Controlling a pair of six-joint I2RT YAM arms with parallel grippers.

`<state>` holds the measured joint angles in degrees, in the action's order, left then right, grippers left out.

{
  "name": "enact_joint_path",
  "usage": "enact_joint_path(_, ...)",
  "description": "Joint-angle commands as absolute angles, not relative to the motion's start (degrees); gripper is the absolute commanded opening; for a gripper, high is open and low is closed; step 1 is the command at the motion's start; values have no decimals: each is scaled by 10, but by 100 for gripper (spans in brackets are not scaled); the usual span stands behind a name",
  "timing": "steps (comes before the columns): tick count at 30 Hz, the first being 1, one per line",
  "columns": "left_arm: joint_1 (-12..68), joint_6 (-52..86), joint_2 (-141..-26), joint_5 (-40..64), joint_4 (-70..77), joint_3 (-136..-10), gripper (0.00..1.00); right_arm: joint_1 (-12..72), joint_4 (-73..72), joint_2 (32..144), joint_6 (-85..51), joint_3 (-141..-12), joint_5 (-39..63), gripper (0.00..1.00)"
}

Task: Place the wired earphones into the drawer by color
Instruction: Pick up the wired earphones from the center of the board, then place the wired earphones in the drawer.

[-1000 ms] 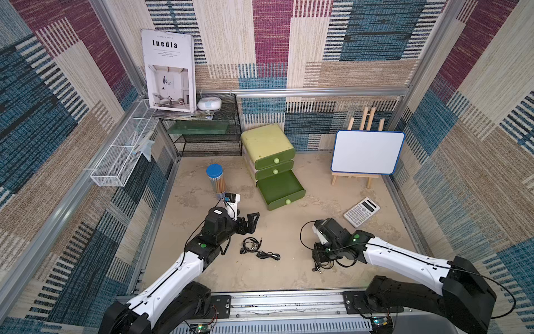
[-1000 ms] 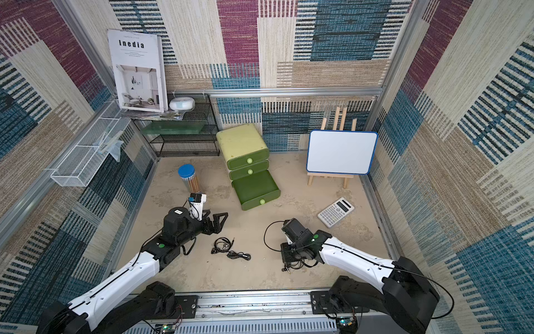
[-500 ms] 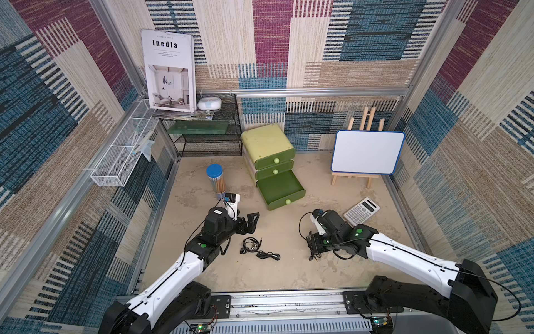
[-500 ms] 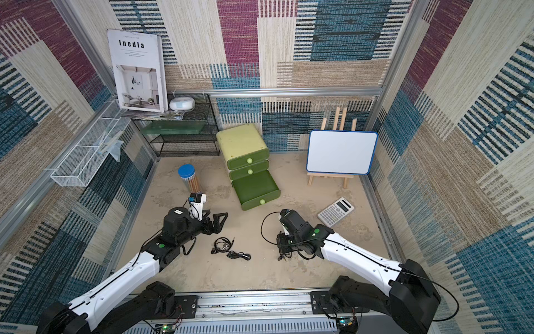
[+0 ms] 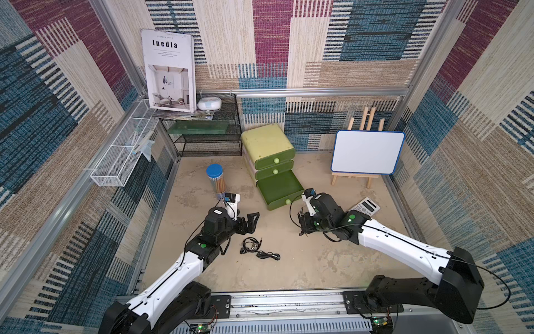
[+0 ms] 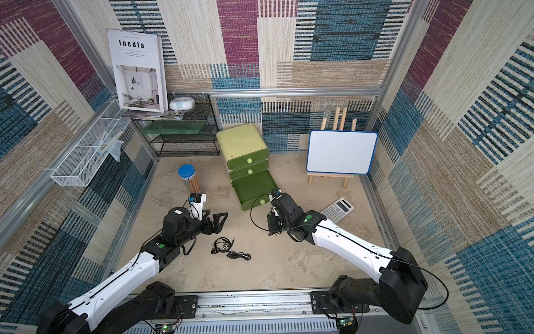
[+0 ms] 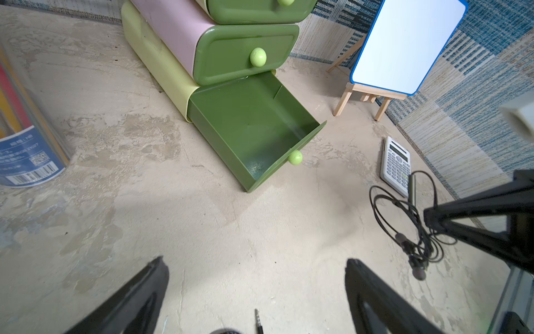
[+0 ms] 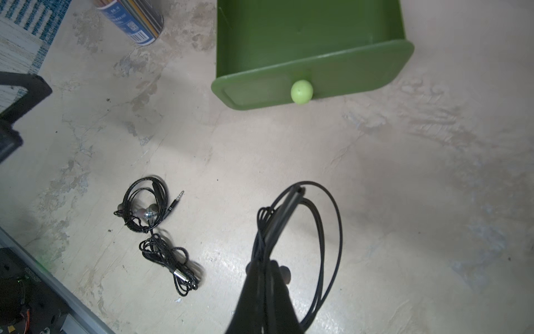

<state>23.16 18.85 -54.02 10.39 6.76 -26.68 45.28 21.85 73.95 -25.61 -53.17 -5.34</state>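
Right gripper (image 8: 267, 266) pinched shut on black earphones (image 8: 277, 219). Open drawer (image 5: 276, 188), at its 11 o'clock in a top view, is empty (nothing sorted yet). Loose black bundles (image 5: 250, 245) wait at its 8 o'clock. Left gripper (image 7: 254, 261) gapes wide, holding nothing.

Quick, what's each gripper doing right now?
Left gripper: open, empty.
Right gripper: shut on black earphones.

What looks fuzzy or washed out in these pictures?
Right wrist view: the shut right gripper and its black coiled earphone cable look dark and soft; glare whitens the beige tabletop. Left wrist view: the open left gripper blurs likewise. Both top views: sharp.
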Motion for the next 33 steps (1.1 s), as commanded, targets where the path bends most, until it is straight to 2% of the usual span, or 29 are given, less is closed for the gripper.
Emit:
enact_joint_path(1,231,182,-536,102,73,-269,99,449,189,767,-220,-563,-77,0)
enact_joint_path(12,231,182,-529,98,71,-267,99,416,112,883,-173,-686,-73,0)
enact_joint_path(33,232,183,-522,98,71,-265,99,378,27,1057,-195,-821,-43,0)
